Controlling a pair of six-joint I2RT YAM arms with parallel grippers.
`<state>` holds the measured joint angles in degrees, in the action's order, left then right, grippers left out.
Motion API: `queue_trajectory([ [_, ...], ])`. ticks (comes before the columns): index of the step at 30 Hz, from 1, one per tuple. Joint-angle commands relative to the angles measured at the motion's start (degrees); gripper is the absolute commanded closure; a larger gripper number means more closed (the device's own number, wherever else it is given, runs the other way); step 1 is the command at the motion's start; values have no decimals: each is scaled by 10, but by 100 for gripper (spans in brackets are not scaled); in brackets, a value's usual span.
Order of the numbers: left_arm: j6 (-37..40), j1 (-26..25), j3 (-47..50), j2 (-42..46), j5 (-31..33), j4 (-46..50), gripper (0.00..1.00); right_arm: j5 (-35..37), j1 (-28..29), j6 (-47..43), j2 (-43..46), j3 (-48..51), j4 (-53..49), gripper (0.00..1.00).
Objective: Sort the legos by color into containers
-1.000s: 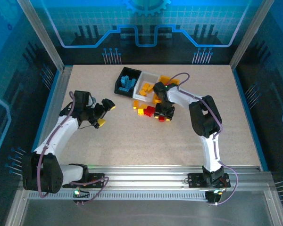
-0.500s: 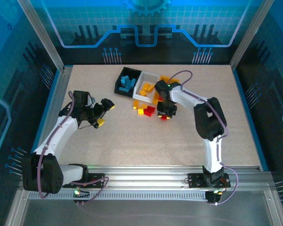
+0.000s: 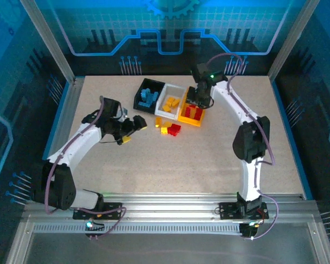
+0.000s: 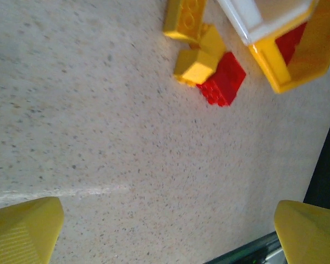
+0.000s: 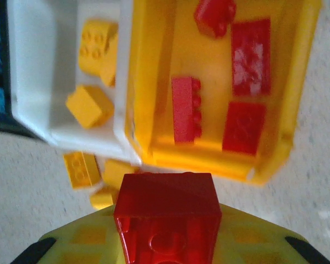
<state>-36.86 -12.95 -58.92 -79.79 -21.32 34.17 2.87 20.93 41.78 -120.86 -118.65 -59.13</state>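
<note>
My right gripper (image 3: pixel 198 104) hangs over the orange-yellow bin (image 3: pixel 191 122), shut on a red brick (image 5: pixel 168 214). That bin (image 5: pixel 138 82) holds several red bricks (image 5: pixel 185 109). The white bin (image 5: pixel 30 71) holds yellow bricks (image 5: pixel 88 104), and the black bin (image 3: pixel 138 97) holds blue bricks (image 3: pixel 148 97). On the table in front of the bins lie a red brick (image 4: pixel 222 80) and a few yellow bricks (image 4: pixel 194 65). My left gripper (image 3: pixel 133 130) stands open just left of them, its yellow fingers (image 4: pixel 23 228) spread over bare table.
The three bins sit in a row at the table's back middle. Metal frame posts and blue walls close in the sides. Open tabletop stretches in front of and to the right of the bins.
The right gripper rose from the loose pile with the red brick and swung back over the orange-yellow bin. The left arm moved right, toward the loose bricks.
</note>
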Motion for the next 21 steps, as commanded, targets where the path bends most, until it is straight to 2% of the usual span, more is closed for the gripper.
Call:
queue_trajectory([
  [1,24,-32,-8,-6,27,31,1,-9,-15,-24,-72,-81,-44,72],
  [5,3,-46,20,10,30,27,1,-20,-32,-22,-144,-163,-69,72],
  [10,-6,-46,54,52,52,37,1,-34,-46,-15,-186,-183,-65,71],
  [11,-6,-46,57,56,54,40,1,-36,-48,-15,-189,-183,-65,69],
  [16,-9,-46,62,68,60,44,1,-40,-49,-22,-175,-172,-59,45],
  [19,-12,-46,64,68,60,27,1,-32,-46,-35,-141,-153,-50,37],
  [21,-12,-46,60,60,58,15,1,-25,-42,-42,-127,-147,-60,35],
])
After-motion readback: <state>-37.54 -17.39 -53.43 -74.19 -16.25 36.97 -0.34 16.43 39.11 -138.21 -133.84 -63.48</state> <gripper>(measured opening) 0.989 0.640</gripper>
